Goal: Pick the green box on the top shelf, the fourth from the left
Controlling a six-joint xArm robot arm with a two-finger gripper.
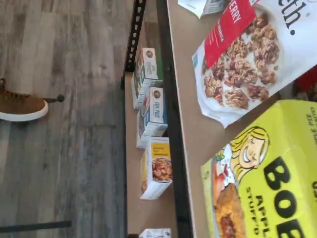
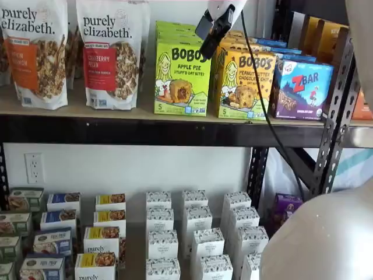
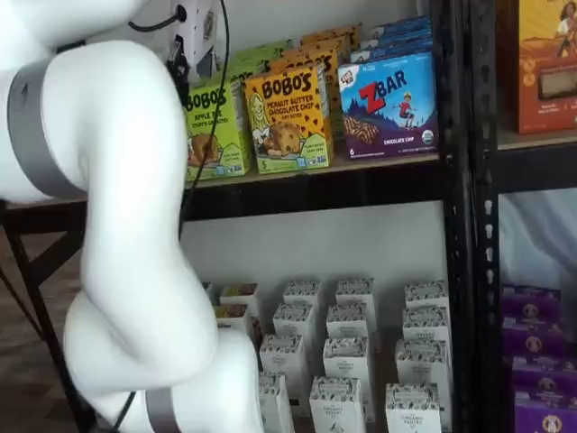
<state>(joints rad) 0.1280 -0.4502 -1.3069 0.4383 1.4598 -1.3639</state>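
Claw [image 2: 214, 36] hung in front of top shelf [image 2: 175, 129], fingers side-on, gap not visible; open or closed, cannot tell; no box held. Green box [image 2: 182, 77] stood upright on shelf, just below-left of claw and behind it. Orange Bobo's box [image 2: 245, 83] just right of claw, narrow gap from green box.

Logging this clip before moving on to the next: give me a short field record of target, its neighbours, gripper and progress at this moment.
target: lime-green upright Bobo's Apple Pie carton, standing on the tan wooden top shelf with black front beam
left neighbour: white Purely Elizabeth granola pouch with red label
right neighbour: orange-yellow Bobo's peanut butter box
gripper: white-bodied gripper with black fingers, in front of the carton's upper right corner; open or shut not visible
held: nothing
progress: carton not yet grasped
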